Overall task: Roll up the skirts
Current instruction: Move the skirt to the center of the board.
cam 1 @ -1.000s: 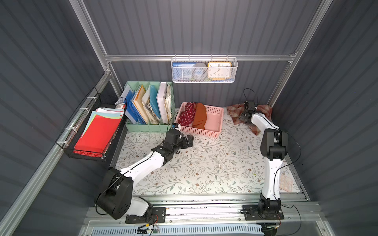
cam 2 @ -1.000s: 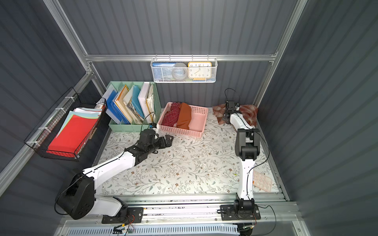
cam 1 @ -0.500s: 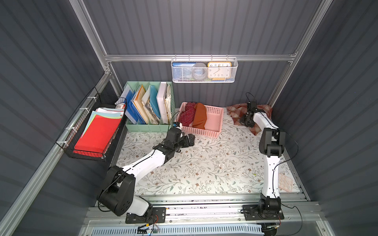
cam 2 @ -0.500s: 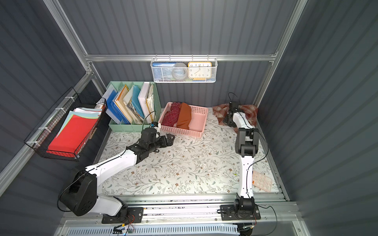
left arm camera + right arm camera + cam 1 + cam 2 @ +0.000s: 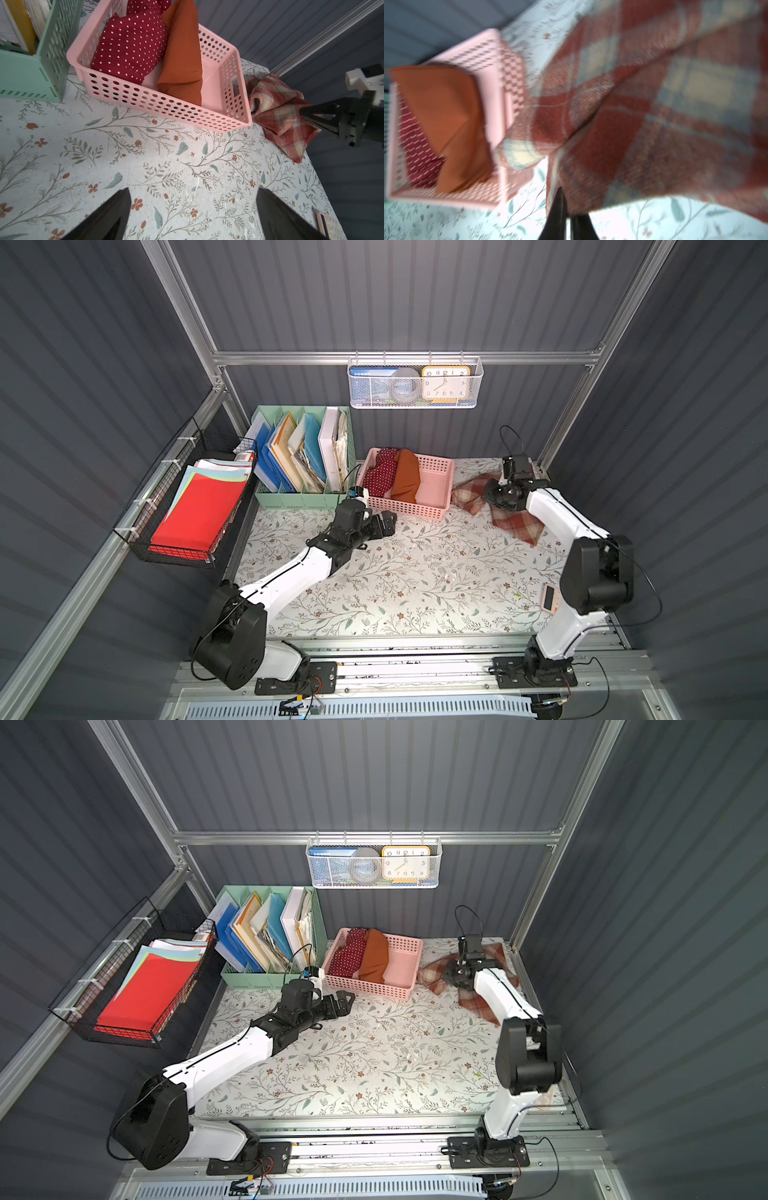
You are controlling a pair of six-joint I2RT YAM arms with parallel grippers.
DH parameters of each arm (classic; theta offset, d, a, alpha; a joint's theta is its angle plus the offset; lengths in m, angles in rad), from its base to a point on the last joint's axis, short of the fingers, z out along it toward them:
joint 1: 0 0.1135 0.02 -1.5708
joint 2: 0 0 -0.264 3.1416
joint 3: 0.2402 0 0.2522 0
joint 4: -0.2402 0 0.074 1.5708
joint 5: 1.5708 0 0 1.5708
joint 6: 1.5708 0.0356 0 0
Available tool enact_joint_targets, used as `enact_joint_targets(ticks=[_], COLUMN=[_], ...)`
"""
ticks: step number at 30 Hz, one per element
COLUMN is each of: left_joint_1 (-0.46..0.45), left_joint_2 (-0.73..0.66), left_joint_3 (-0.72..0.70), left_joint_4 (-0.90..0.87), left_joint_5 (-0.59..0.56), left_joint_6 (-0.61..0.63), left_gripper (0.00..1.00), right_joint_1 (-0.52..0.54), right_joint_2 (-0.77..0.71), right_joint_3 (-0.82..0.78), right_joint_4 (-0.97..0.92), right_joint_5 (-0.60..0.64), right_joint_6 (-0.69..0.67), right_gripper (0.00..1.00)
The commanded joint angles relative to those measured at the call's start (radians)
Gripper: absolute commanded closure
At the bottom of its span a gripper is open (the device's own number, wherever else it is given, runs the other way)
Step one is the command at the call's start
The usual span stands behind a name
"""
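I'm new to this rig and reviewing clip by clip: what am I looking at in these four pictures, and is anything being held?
Two white robot arms stand at a flowered table. Two pictures look down from overhead cameras set side by side; the other two come from cameras on each arm's wrist. A pink basket holds a polka-dot skirt and a rust-orange skirt. Beside it a plaid skirt rests on the table, one part pinched in the shut right claw. The left claw hovers open and empty near the basket's front.
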State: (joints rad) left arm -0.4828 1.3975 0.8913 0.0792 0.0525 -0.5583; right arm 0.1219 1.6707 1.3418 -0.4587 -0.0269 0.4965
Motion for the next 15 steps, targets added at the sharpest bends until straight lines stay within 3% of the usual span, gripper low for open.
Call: enact_joint_targets(ticks=[1,9,12,15], left_joint_1=[0.003,0.003,0.003,0.003], left_joint_2=[-0.043,-0.145,-0.175,-0.189], left_joint_3=[-0.025,-0.065,-0.085,-0.100], left_joint_4=[-0.013,-0.064,-0.068,-0.068], left_joint_5=[0.023,0.009,-0.004,-0.012], left_joint_6=[-0.025,-0.024,-0.026,-0.034], left_gripper=[0.00,0.01,0.00,0.00], right_joint_1=[0.102,0.440,0.606,0.813], right_joint_2=[-0.169,-0.615,-0.676,-0.640], right_joint_3=[-0.158,-0.395,-0.437,-0.479], right_joint_4=[-0.011,-0.191,-0.203,-0.130], right_joint_5=[0.126,0.142,0.057,-0.004], right_joint_6=[0.060,0.162,0.263,0.373], right_gripper=[1.00,1.00,1.00,1.00])
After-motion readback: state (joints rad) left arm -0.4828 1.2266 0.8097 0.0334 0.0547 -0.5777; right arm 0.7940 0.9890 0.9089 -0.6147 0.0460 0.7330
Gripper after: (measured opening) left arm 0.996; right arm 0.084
